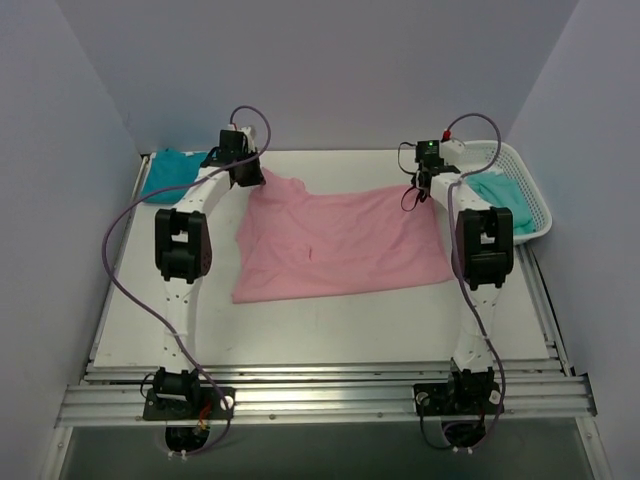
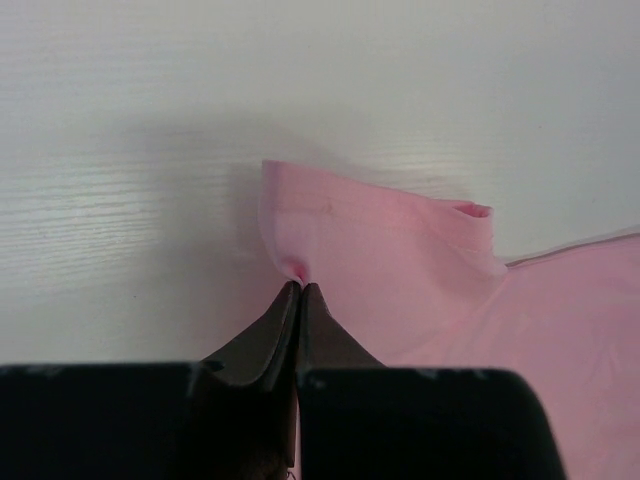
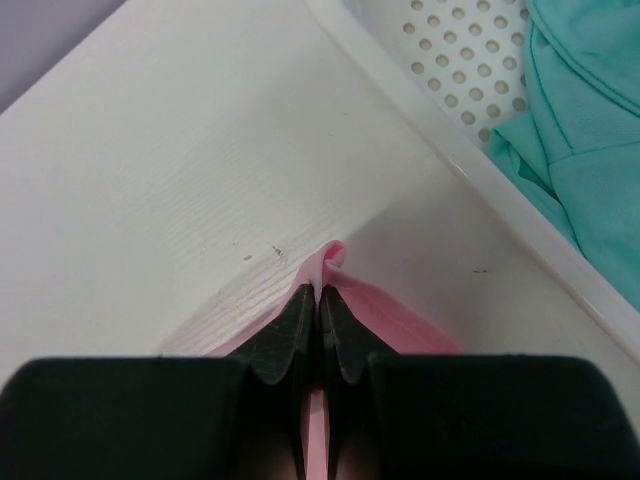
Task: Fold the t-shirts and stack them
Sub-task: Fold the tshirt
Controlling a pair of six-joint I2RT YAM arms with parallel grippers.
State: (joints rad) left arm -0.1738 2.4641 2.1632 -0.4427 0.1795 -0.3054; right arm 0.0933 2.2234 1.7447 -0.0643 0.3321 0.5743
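Observation:
The light pink t-shirt (image 1: 340,245) lies spread on the white table, its far edge lifted at two corners. My left gripper (image 1: 247,175) is shut on its far left corner; the pinched pink cloth (image 2: 340,250) shows at the fingertips (image 2: 300,288). My right gripper (image 1: 422,185) is shut on the far right corner, with a pink fold (image 3: 335,262) between the tips (image 3: 320,292). A deep teal t-shirt (image 1: 172,172) lies at the far left. A paler mint-teal t-shirt (image 1: 500,190) lies in the basket; it also shows in the right wrist view (image 3: 580,150).
The white mesh basket (image 1: 530,190) stands at the far right of the table, close beside my right gripper; its perforated wall (image 3: 470,70) shows in the right wrist view. Grey walls enclose the table on three sides.

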